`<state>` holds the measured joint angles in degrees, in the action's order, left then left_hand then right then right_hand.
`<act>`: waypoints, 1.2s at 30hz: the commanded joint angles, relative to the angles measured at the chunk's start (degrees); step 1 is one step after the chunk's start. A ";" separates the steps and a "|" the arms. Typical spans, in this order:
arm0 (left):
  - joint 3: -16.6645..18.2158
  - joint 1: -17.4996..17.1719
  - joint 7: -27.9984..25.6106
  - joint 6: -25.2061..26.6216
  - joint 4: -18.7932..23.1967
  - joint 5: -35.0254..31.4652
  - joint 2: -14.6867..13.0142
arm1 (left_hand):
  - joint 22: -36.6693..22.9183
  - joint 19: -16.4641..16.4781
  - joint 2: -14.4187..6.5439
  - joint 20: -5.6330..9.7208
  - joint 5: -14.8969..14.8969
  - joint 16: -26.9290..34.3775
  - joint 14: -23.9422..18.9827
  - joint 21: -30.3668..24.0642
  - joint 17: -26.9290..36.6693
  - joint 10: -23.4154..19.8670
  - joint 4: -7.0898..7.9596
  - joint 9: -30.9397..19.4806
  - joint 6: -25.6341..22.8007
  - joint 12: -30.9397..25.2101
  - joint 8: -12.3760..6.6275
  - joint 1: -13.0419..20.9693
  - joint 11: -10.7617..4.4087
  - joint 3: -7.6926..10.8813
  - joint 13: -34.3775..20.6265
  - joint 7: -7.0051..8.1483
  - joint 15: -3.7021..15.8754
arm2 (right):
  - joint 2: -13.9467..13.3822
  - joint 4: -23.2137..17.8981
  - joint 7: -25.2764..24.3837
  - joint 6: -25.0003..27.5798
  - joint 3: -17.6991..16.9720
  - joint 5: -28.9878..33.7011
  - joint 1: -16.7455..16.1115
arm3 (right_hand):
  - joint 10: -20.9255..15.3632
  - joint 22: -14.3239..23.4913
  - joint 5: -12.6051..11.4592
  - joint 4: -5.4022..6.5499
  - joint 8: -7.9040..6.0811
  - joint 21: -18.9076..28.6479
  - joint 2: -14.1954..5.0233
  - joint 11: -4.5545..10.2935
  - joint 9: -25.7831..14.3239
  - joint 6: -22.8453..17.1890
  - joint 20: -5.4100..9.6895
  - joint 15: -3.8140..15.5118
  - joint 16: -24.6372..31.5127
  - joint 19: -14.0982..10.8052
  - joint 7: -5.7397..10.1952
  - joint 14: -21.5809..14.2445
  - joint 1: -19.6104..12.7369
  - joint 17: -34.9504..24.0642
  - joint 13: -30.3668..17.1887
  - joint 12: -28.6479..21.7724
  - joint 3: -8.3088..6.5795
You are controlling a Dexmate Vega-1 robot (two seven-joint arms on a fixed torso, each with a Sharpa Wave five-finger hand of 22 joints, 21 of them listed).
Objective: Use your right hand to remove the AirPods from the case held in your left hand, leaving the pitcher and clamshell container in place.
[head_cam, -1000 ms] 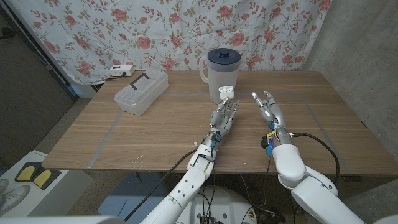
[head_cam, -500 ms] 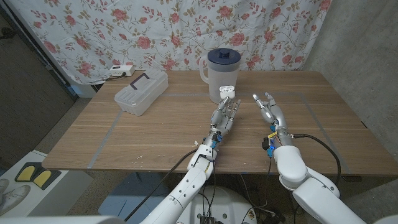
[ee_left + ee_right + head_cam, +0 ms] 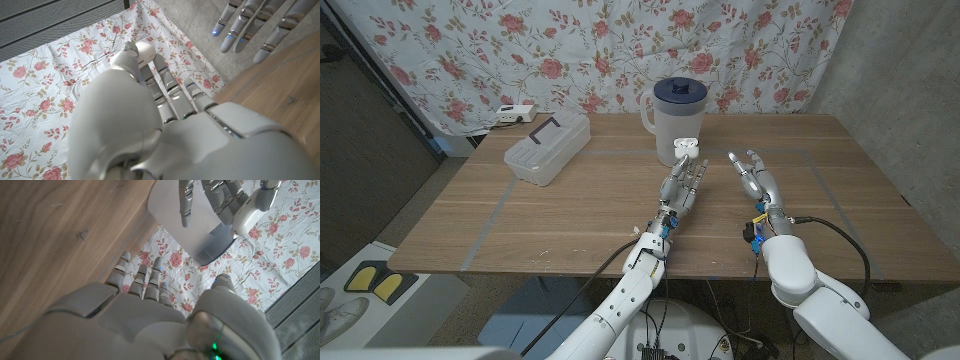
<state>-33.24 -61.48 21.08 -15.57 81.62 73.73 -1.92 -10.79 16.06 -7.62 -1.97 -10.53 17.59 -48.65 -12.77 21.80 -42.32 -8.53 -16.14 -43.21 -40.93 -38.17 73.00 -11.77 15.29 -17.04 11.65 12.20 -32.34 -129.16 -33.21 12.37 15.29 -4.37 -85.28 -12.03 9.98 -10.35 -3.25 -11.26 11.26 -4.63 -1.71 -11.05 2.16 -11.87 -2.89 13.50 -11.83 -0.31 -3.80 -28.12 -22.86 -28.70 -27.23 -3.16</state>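
Left hand, frame centre, fingers raised, pinching small white glossy AirPods case; right hand beside, fingers spread, empty.

You have one pitcher, one plastic box, one earbud case, and two hands.

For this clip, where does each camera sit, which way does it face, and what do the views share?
Head view: on the robot's head, looking down the table at pitcher and clamshell container; both arms show.
Left wrist view: behind the left hand, facing the floral curtain.
Right wrist view: behind the right hand, facing the pitcher.
Shared: the white case at the left fingertips and the open right hand.
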 commanded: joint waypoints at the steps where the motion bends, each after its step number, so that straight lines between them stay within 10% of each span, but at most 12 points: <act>1: 0.32 -0.25 0.99 -0.28 -0.79 0.93 0.89 | -0.19 0.36 -1.54 0.18 0.26 0.31 -2.11 -0.41 0.31 -1.57 -0.41 -5.49 -2.37 -2.75 -0.67 0.42 -0.37 -0.02 -14.51 -1.42 1.57 | -0.42 -0.02 0.21 -0.49 -0.64 -0.21 -0.39 | -0.36 0.25 0.16 -0.37 -0.52 0.10 0.03 -0.10 -0.15 -0.12 -0.25 -0.12 0.37 0.44 0.14 0.15 0.29 0.02 -0.17 0.16 -0.07; 17: 0.20 -1.09 0.48 -0.59 0.54 0.46 0.37 | -0.24 0.33 -1.33 0.55 0.23 0.38 -2.54 -0.38 0.56 -2.19 -0.49 -4.63 -3.20 -2.74 -0.93 1.01 -0.10 -0.28 -14.52 -1.43 1.61 | -2.18 -1.23 0.02 -2.14 -1.65 1.79 -0.23 | -2.96 0.24 0.06 -1.13 -1.06 0.15 -0.37 3.20 -0.12 -2.13 -0.21 0.30 0.65 0.26 2.11 -0.18 -0.06 0.25 0.09 -0.07 -0.51; 26: 0.29 -1.56 -0.08 -0.26 1.42 0.79 -0.11 | -0.25 0.34 -1.39 0.63 0.23 0.47 -2.97 -0.38 0.73 -2.19 -0.35 -4.19 -3.20 -2.64 -0.93 1.11 -0.15 -0.45 -14.52 -1.37 1.58 | -4.61 -4.17 -0.29 -2.10 -2.65 5.03 0.18 | -7.87 0.14 -1.85 -6.30 -1.04 0.37 -3.23 6.63 -0.07 -2.28 1.89 3.41 1.59 -1.18 3.46 -2.82 -9.51 1.31 0.27 -0.44 -5.85; 36: 0.39 -1.41 0.70 -0.14 1.10 1.21 -0.13 | -0.27 0.36 -1.35 0.66 0.23 0.42 -3.20 -0.39 0.83 -2.18 -0.35 -3.83 -3.12 -2.63 -0.91 1.30 -0.14 -0.57 -14.66 -1.38 1.60 | -7.13 -7.74 -0.13 -0.62 -3.58 8.42 0.66 | -13.26 0.10 -3.64 -7.26 -0.57 0.27 -2.94 6.43 -0.12 -0.87 3.68 5.73 2.35 -1.55 3.72 -5.12 -17.77 2.31 0.08 -1.44 -9.71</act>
<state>-32.98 -62.77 21.53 -16.02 82.51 74.55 -1.81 -10.79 16.38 -7.64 -1.63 -9.91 17.80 -49.78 -12.76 22.55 -43.44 -9.01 -16.13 -43.83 -40.93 -38.34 73.05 -11.47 14.82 -17.04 11.67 12.31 -37.16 -133.70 -33.33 10.28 12.64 -0.06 -85.10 -23.62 9.98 -13.52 -10.51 -12.07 11.26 -7.73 4.48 -11.08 0.95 -8.81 2.08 15.39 -13.10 3.20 -8.16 -44.47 -20.58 -28.58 -28.08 -12.25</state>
